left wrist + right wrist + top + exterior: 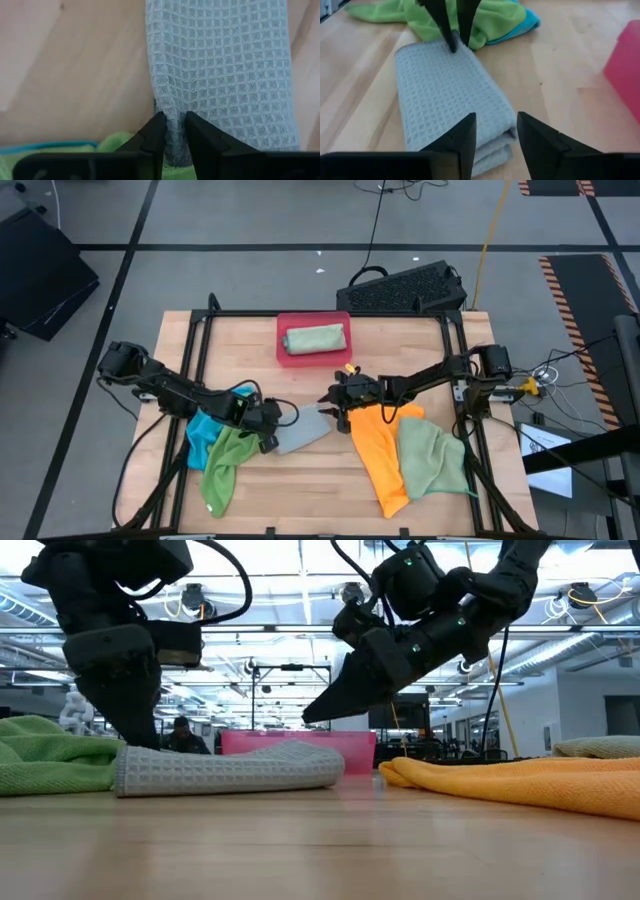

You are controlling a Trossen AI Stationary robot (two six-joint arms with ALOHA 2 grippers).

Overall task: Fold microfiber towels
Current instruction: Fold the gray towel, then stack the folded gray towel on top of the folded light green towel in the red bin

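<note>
Now: grey towel (300, 435) folded on surface (400, 500) mid-way between arms | left gripper (172, 131) jaws nearly together, pinching its near end | right gripper (495, 131) jaws spread, empty, above opposite end | long axis runs gripper to gripper

Matt waffle-weave grey towel (445, 95) on smooth pale wooden table (560, 75).

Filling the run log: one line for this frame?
grey towel: folded, flat on table | left gripper: pinching its edge | right gripper: open, above its other end | tray: folded green towel inside
</note>
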